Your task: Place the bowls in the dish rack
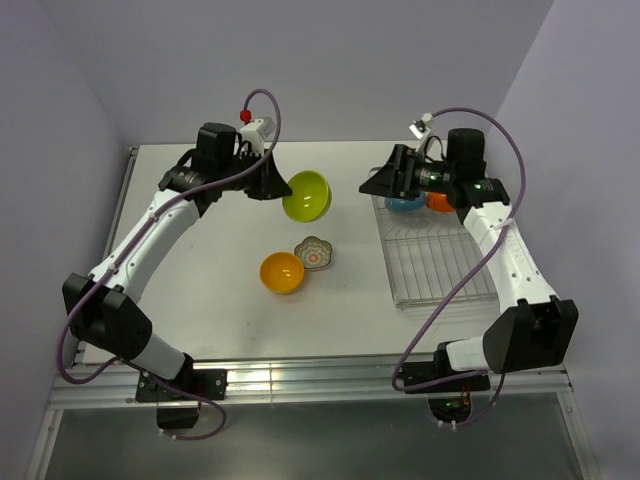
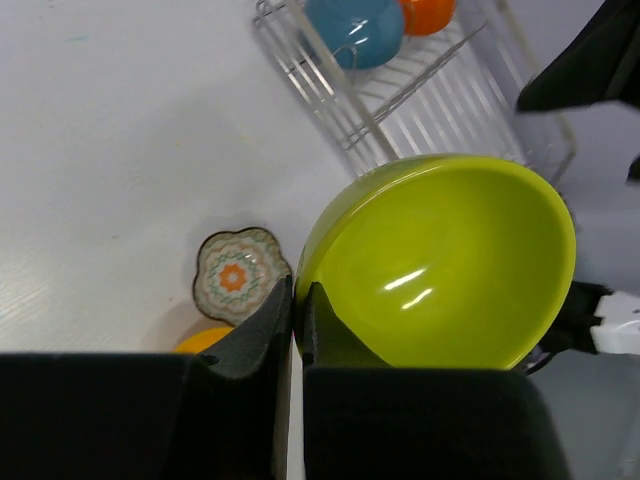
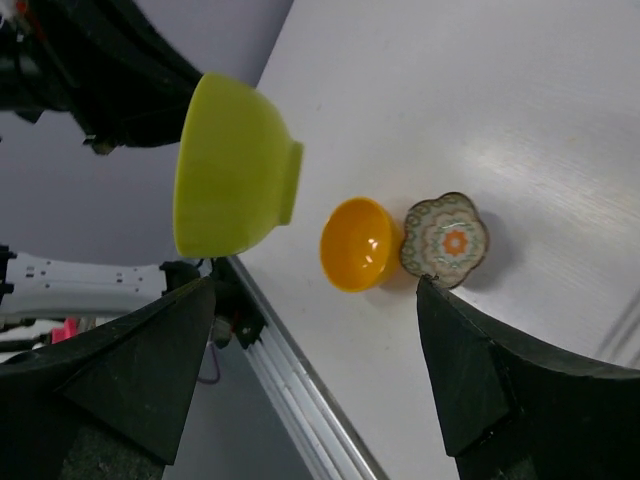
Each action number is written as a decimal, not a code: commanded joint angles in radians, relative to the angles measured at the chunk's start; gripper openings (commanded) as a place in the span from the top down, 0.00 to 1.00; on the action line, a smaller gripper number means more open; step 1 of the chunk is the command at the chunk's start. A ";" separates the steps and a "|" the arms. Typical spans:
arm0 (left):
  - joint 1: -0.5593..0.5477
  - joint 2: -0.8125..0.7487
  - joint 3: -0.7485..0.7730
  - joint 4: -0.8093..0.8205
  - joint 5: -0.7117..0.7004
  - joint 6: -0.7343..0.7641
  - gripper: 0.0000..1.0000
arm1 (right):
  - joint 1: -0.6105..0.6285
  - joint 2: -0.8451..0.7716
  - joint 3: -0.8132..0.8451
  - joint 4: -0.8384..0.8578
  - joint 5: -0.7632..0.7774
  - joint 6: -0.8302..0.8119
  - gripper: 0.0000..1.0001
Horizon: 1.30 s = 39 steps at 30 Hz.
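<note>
My left gripper (image 1: 281, 187) is shut on the rim of the lime-green bowl (image 1: 307, 195) and holds it tilted above the table; it fills the left wrist view (image 2: 440, 265) and shows in the right wrist view (image 3: 232, 165). A yellow-orange bowl (image 1: 282, 272) and the scalloped floral dish (image 1: 316, 252) sit on the table, touching. The wire dish rack (image 1: 435, 255) stands at the right with a blue bowl (image 1: 405, 203) and an orange bowl (image 1: 440, 200) at its far end. My right gripper (image 1: 372, 186) is open and empty, left of the rack's far end.
The table's metal front rail (image 1: 300, 375) runs along the near edge. Purple walls close in the back and sides. The near part of the rack (image 2: 440, 100) holds nothing.
</note>
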State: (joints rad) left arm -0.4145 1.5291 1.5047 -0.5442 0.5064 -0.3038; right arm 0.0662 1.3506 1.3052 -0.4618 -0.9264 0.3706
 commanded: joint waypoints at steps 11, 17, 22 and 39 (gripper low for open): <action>0.025 -0.023 -0.063 0.239 0.064 -0.195 1.00 | 0.184 0.076 0.097 0.169 0.024 0.217 0.00; 0.025 -0.037 -0.077 0.274 0.078 -0.218 1.00 | 0.219 0.108 0.089 0.187 0.050 0.303 0.00; 0.025 -0.044 -0.080 0.293 0.086 -0.231 1.00 | 0.236 0.117 0.080 0.189 0.048 0.313 0.00; 0.025 -0.064 -0.124 0.354 0.144 -0.274 1.00 | 0.259 0.163 0.075 0.255 -0.032 0.367 0.04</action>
State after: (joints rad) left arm -0.3893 1.5192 1.3769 -0.2729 0.6079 -0.5476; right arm 0.3134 1.5139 1.3735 -0.2745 -0.9207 0.7162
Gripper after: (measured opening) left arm 0.085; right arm 0.978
